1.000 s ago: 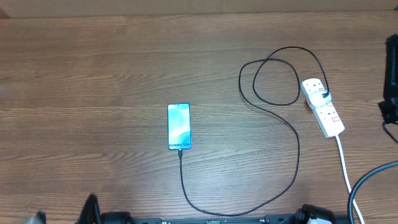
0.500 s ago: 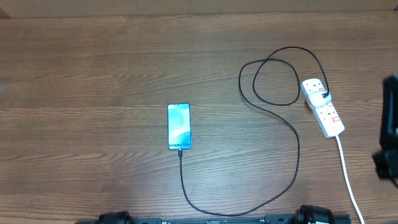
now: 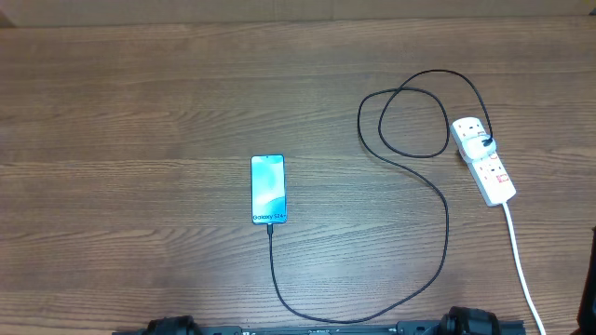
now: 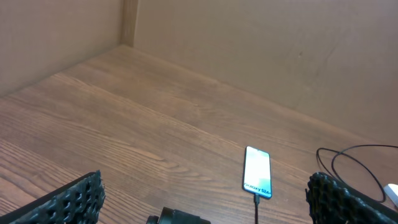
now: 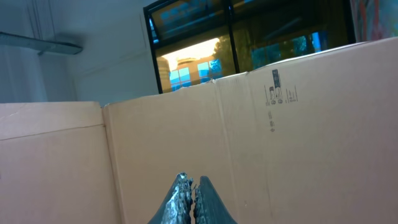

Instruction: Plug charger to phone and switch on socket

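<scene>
Gone from 3 o'clock with right pincer [image 5: 191,186] pinched empty, left pincer [image 4: 202,196] gaping, leaving charger [image 3: 445,223] joining phone [image 3: 268,189] and power strip [image 3: 484,160]: likely finished.

The phone [image 3: 268,189] lies flat, screen lit, ahead of the left gripper [image 4: 204,202], slightly to its right. The black charger [image 3: 438,223] cable meets the phone's near end, then curves and loops rightward to its adapter in the white socket [image 3: 484,160], farther to that gripper's right.
</scene>
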